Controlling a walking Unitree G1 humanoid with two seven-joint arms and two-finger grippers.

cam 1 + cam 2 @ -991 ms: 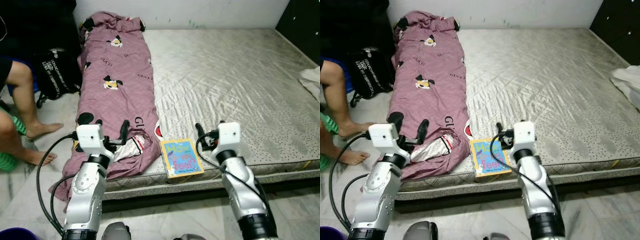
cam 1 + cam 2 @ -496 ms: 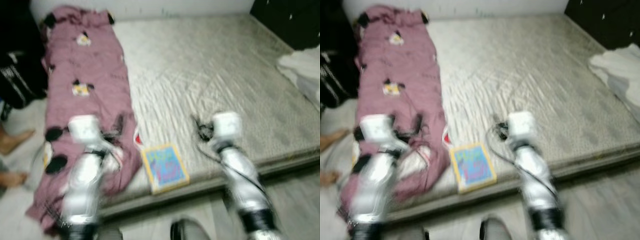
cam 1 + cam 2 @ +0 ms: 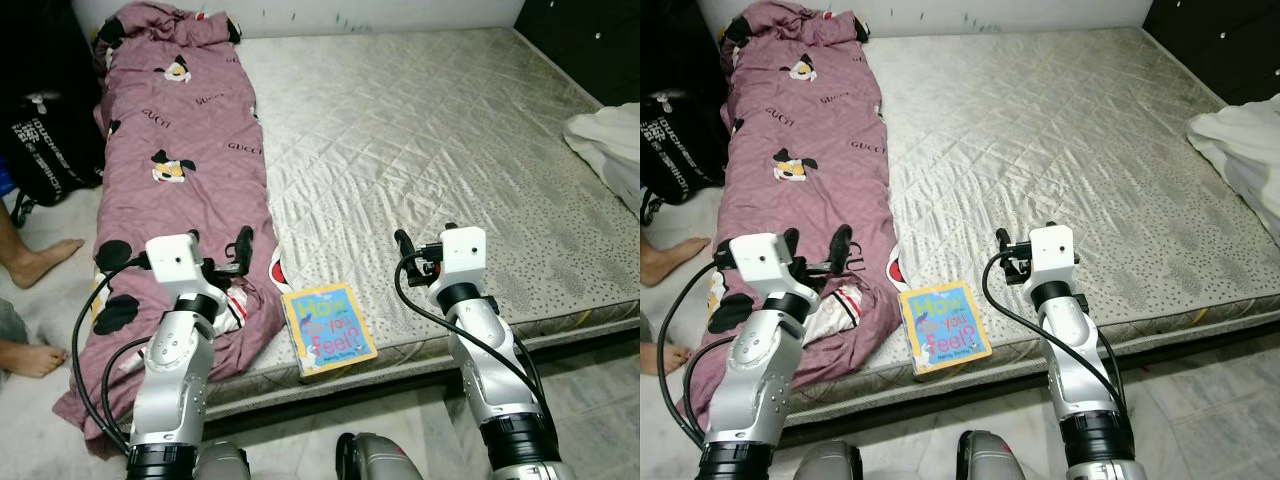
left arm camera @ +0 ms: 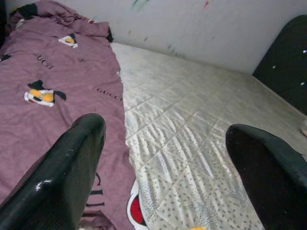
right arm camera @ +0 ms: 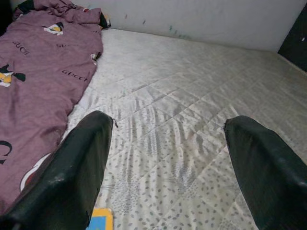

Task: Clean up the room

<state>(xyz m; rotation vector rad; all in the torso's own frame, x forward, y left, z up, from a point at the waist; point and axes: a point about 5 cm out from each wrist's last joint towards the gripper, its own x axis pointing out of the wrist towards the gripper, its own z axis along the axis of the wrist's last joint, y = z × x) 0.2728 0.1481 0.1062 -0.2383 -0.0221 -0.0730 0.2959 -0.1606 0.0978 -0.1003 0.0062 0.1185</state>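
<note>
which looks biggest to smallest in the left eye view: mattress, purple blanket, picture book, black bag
1. mattress
2. purple blanket
3. black bag, partly cut off, so unsure
4. picture book

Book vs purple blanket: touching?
Touching. The left eye view shows the book's far left corner against the purple blanket's edge.

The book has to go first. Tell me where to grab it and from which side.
Probably the book's near edge, from the front: it lies flat at the mattress edge, that end slightly overhanging, so a finger could slip beneath. The right hand, open, hovers just to its right.
</note>
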